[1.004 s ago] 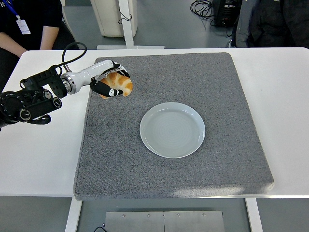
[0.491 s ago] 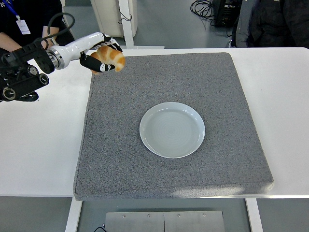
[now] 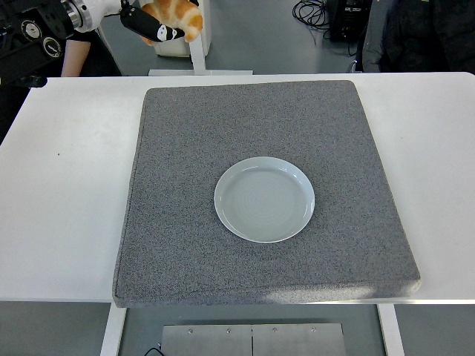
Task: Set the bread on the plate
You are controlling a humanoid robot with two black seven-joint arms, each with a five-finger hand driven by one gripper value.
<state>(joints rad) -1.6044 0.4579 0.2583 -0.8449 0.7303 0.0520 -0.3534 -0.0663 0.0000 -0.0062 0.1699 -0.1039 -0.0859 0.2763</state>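
Observation:
My left hand is at the top left of the head view, raised high above the table's far edge. Its fingers are curled around a golden-brown bread roll, which is partly cut off by the picture's top. A pale grey-blue round plate lies empty near the middle of the grey mat, well to the right of and nearer than the hand. My right arm is out of view.
The mat covers most of the white table. A person's sleeve shows at the top right and another person's arm at the top left. A white post stands behind the table.
My left hand has lifted the bread from just above the mat's far left corner up and away, to the top edge of the picture. The plate has not moved.

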